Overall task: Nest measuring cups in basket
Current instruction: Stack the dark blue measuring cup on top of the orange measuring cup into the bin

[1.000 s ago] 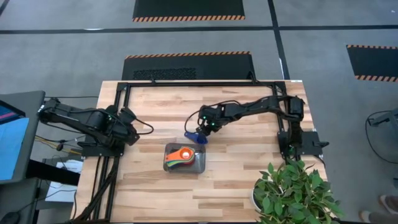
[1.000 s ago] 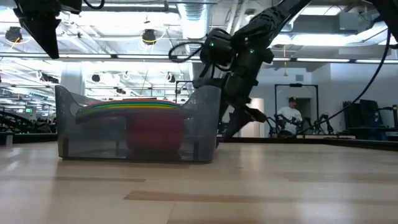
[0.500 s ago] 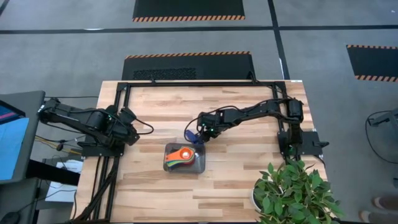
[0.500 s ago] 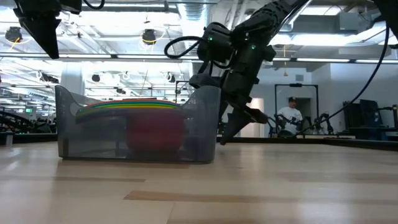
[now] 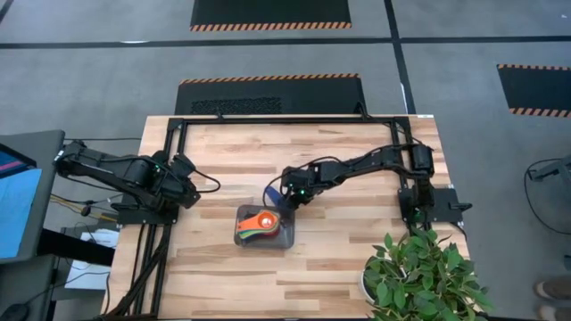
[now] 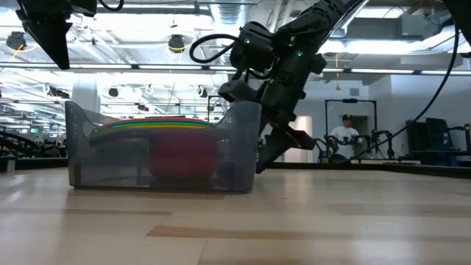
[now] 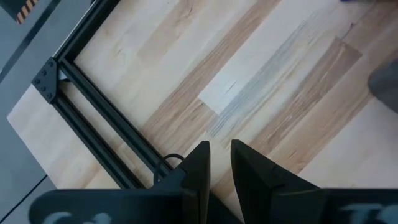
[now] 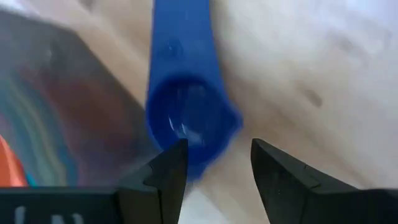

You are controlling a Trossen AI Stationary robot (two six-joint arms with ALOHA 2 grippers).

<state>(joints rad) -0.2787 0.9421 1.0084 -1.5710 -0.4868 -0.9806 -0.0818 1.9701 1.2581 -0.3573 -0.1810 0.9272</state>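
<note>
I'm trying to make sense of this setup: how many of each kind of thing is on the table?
Robot arms: 2 (left arm waiting at the table edge, right gripper at the blue cup)
Basket: 1
Stack of nested cups in it: 1
Loose blue cup beside it: 1
Potted plant: 1
Total: 6
</note>
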